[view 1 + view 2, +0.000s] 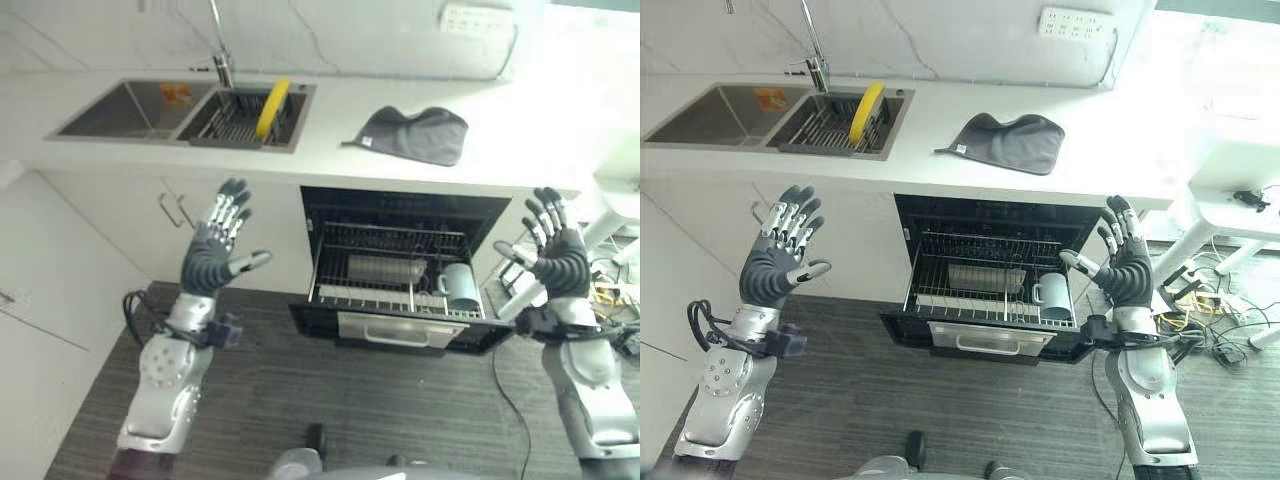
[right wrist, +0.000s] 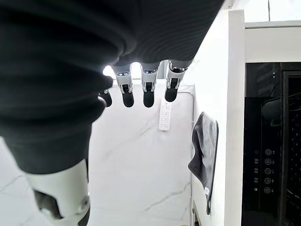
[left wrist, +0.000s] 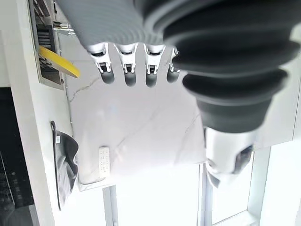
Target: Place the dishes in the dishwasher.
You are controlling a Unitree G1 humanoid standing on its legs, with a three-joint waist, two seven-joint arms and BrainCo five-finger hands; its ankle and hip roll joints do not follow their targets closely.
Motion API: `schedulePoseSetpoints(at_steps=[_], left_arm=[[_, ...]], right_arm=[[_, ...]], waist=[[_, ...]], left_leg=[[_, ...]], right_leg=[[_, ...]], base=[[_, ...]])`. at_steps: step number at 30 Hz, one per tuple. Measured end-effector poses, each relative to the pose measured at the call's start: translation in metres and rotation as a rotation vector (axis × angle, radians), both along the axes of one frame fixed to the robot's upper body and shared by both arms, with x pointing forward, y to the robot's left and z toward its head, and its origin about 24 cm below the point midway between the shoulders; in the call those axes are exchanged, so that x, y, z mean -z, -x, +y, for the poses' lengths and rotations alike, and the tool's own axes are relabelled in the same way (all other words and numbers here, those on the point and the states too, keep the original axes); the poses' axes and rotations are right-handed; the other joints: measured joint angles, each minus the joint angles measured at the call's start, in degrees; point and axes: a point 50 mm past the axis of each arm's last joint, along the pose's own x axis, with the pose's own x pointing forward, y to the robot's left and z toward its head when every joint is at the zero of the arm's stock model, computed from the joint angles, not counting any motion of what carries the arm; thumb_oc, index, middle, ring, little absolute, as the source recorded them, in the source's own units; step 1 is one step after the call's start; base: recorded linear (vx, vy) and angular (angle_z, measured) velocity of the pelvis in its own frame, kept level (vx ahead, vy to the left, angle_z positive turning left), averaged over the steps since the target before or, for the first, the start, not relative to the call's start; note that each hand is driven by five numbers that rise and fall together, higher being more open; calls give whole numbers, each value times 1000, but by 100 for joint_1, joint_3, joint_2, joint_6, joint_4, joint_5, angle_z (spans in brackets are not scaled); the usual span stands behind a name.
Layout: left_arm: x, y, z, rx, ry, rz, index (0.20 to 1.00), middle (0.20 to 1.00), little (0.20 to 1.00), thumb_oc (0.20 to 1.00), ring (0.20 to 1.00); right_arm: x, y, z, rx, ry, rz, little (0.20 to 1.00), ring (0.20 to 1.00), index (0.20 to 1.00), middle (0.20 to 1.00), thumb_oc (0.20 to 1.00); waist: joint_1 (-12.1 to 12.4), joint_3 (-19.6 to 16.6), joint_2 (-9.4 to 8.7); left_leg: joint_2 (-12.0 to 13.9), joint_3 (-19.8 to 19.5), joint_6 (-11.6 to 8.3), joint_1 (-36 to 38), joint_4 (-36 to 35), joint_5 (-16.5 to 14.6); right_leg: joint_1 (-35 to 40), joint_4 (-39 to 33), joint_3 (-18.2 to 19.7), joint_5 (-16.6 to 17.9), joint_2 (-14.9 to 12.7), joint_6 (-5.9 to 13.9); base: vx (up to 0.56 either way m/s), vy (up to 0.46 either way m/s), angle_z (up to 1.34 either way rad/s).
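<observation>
In the left eye view, the dishwasher (image 1: 400, 270) under the worktop (image 1: 330, 125) stands open with its rack (image 1: 395, 275) pulled out. A mug (image 1: 460, 287) sits at the rack's right end and a pale dish (image 1: 385, 270) lies in the middle, so part of the load looks done. A yellow plate (image 1: 272, 108) stands on edge in the sink's (image 1: 185, 112) right basin at the worktop's far left, likely what is left. A grey cloth (image 1: 420, 135) lies towards the right.

In the right eye view, the left robot hand (image 1: 780, 262) and right robot hand (image 1: 1127, 265) are raised with fingers spread wide, holding nothing, on either side of the rack with free room between them.

In the left wrist view, straight fingers (image 3: 127, 73) point past the yellow plate and the worktop's edge.

In the right wrist view, straight fingers (image 2: 148, 92) are seen beside the cloth lying on the worktop.
</observation>
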Motion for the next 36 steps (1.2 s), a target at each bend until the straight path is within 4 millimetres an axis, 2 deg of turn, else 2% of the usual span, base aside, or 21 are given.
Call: schedulePoseSetpoints(at_steps=[6, 7, 8, 9, 10, 14, 15, 17, 18, 19, 21, 22, 26, 27, 28, 29, 30, 32, 33, 34, 36], left_arm=[[5, 0, -3, 23, 22, 32, 1000, 1000, 1000, 1000, 1000], [6, 0, -3, 35, 50, 46, 1000, 1000, 1000, 1000, 1000], [6, -1, -2, 44, 74, 55, 1000, 1000, 1000, 1000, 1000], [6, -1, -1, 46, 92, 58, 1000, 1000, 1000, 1000, 1000], [7, -1, 1, 47, 113, 64, 1000, 1000, 1000, 1000, 1000], [4, -6, -3, 52, 125, 50, 1000, 1000, 1000, 1000, 1000], [3, -8, -4, 54, 129, 47, 1000, 1000, 1000, 1000, 1000], [4, -12, -10, 72, 152, 45, 1000, 1000, 1000, 1000, 1000], [5, -11, -13, 79, 170, 43, 1000, 1000, 1000, 1000, 1000], [6, -12, -12, 77, 165, 45, 1000, 1000, 1000, 1000, 1000], [-2, -14, -4, 66, 113, 26, 1000, 1000, 1000, 1000, 1000], [-5, -15, -2, 71, 83, 24, 1000, 1000, 1000, 1000, 1000], [-8, -13, 3, 120, -5, 35, 1000, 1000, 1000, 1000, 1000], [-5, -13, 5, 117, -11, 51, 1000, 1000, 1000, 1000, 1000], [-4, -14, 4, 122, -21, 62, 1000, 1000, 1000, 1000, 1000], [-5, -14, 4, 133, -33, 66, 1000, 1000, 1000, 1000, 1000], [-6, -15, 6, 130, -49, 76, 1000, 1000, 1000, 1000, 1000], [-7, -14, 6, 124, -47, 79, 1000, 1000, 1000, 1000, 1000], [-5, -15, 3, 127, -26, 91, 1000, 1000, 1000, 1000, 1000], [-5, -15, -1, 134, -9, 86, 1000, 1000, 1000, 1000, 1000], [-6, -14, -2, 133, 7, 78, 1000, 1000, 1000, 1000, 1000]], right_arm=[[-1, -1, 0, -6, 22, 6, 1000, 1000, 1000, 1000, 1000], [-2, -1, -2, -8, 42, 16, 1000, 1000, 1000, 1000, 1000], [-6, -1, -5, -9, 68, 15, 1000, 1000, 1000, 1000, 1000], [-10, -1, -6, -13, 86, 6, 1000, 1000, 1000, 1000, 1000], [-14, -3, -5, -20, 89, -9, 1000, 1000, 1000, 1000, 1000], [-27, -2, -19, -11, 88, -48, 1000, 1000, 1000, 1000, 1000], [-32, -3, -20, -18, 96, -64, 1000, 1000, 1000, 1000, 1000], [-46, -9, -16, -51, 149, -97, 1000, 1000, 1000, 1000, 1000], [-55, -14, -12, -84, 188, -122, 1000, 1000, 1000, 1000, 1000], [-54, -16, -6, -105, 171, -123, 1000, 1000, 1000, 1000, 1000], [-42, -16, 0, -116, 96, -101, 1000, 1000, 1000, 1000, 1000], [-38, -15, 2, -113, 61, -96, 1000, 1000, 1000, 1000, 1000], [-21, 7, -2, -64, -33, -60, 1000, 1000, 1000, 1000, 1000], [-17, 7, -1, -54, -58, -54, 1000, 1000, 1000, 1000, 1000], [-15, 6, 0, -49, -80, -54, 1000, 1000, 1000, 1000, 1000], [-13, 4, 4, -59, -89, -49, 1000, 1000, 1000, 1000, 1000], [-12, 3, 9, -79, -86, -42, 1000, 1000, 1000, 1000, 1000], [-20, -3, 12, -94, -81, -73, 1000, 1000, 1000, 1000, 1000], [-23, -7, 15, -110, -64, -80, 1000, 1000, 1000, 1000, 1000], [-24, -7, 13, -114, -29, -70, 1000, 1000, 1000, 1000, 1000], [-21, 0, 4, -83, 3, -45, 1000, 1000, 1000, 1000, 1000]], waist=[[31, -57, 177], [37, -44, 150], [-7, 40, -7], [21, 85, -80], [41, 99, -165], [-247, 168, 19], [-338, 203, 42], [-351, 297, 291], [-333, 322, 553], [-316, 380, 468], [-286, 513, -192], [-202, 597, -317], [120, 646, -439], [121, 650, -436], [119, 635, -397], [128, 630, -374], [131, 614, -388], [245, 595, -410], [168, 624, -264], [79, 618, -190], [-32, 574, -267]], left_leg=[[48, -69, -185, -248, 315, 141], [20, -24, -301, -513, 634, 219], [-33, 306, -659, -688, 705, 447], [23, 585, -548, -764, 852, 286], [254, 813, -424, -689, 932, -33], [1553, 514, -743, 77, -137, -121], [1615, 512, -747, 80, -137, -125], [1495, 515, -732, 158, -130, -132], [1327, 506, -567, 187, -128, -226], [1050, 521, -811, 244, -119, -23], [353, 632, -532, 140, -50, -45], [241, 588, -416, 49, 170, -163], [34, 472, -61, -138, 1213, -930], [-39, 511, 69, -147, 1417, -1093], [-67, 547, 149, -149, 1450, -1140], [-111, 673, 317, -120, 1362, -1133], [-163, 734, 543, -120, 1200, -1007], [-240, 985, 663, -51, 961, -812], [-215, 952, 721, 109, 583, -660], [-247, 930, 741, 282, 221, -476], [-444, 848, 701, 320, 92, -473]], right_leg=[[149, -142, -342, 14, 93, -35], [35, -38, -457, -28, -4, -109], [4, -70, -664, 103, -189, -264], [26, -138, -756, 210, -262, -301], [33, -253, -739, 305, -374, -294], [-167, -347, -360, 365, -445, -128], [-265, -359, -110, 531, -601, -22], [-274, -406, 20, 690, -853, 344], [-256, -465, 82, 772, -909, 580], [-234, -472, 215, 795, -1206, 755], [-246, -430, 348, 752, -1863, 564], [-294, -256, 320, 984, -1955, 685], [-263, 379, 321, 1589, -2204, 616], [-330, 556, 278, 1824, -2277, 335], [-467, 697, 152, 2119, -2328, 162], [-608, 644, -85, 2649, -2385, 255], [-669, 837, -352, 2314, -2210, 533], [-859, 1164, -830, 1687, -1912, 729], [-1018, 1646, -616, 795, -1460, 715], [-999, 1750, -521, 289, -942, 657], [-1000, 1700, -396, -151, -399, 419]], base=[[-40, -98, 29], [-44, 82, 67], [-28, 137, 60], [4, 174, 42], [51, 316, 19], [80, 459, -6], [60, 613, -36], [54, 544, -38], [59, 503, -42], [80, 606, -16], [90, 492, 36], [122, 460, 43], [130, 493, 19], [47, 383, 3], [-6, 328, -20], [-35, 392, -25], [-27, 415, -31], [19, 305, -53], [65, 191, -39], [84, 144, 1], [83, 72, 27]])
